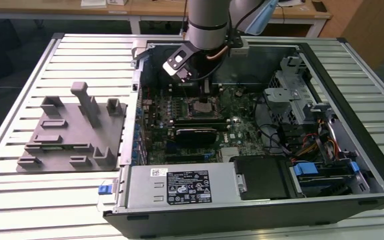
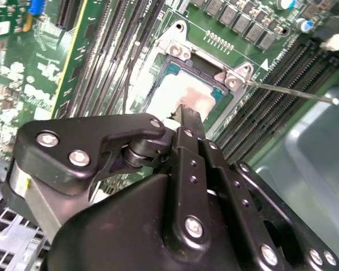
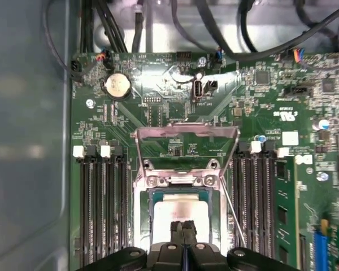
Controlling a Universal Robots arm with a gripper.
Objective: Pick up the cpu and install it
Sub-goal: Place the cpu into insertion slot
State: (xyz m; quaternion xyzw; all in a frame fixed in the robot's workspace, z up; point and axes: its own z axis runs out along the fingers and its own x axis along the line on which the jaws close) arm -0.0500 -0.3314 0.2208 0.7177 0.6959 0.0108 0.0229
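here the black two-fingered gripper (image 3: 183, 230) hangs inside the open black computer case (image 1: 352, 150), low over the green motherboard (image 3: 158, 90). its fingers are clenched together with nothing between them. the small flat square cpu (image 3: 178, 210), silvery-white on top, lies flat in the metal-framed square socket (image 3: 140, 209), directly under the fingertips; whether they touch it cannot be told. the silver hinged load plate (image 3: 186, 132) stands flipped open just beside the socket, and the thin metal lever (image 2: 294, 93) sticks out free. black memory slots (image 3: 99, 209) run along both sides of the socket. at the exterior view's left, a grey moulded tray (image 1: 72, 130) sits on the slatted metal table (image 1: 18, 200), well apart from the gripper.
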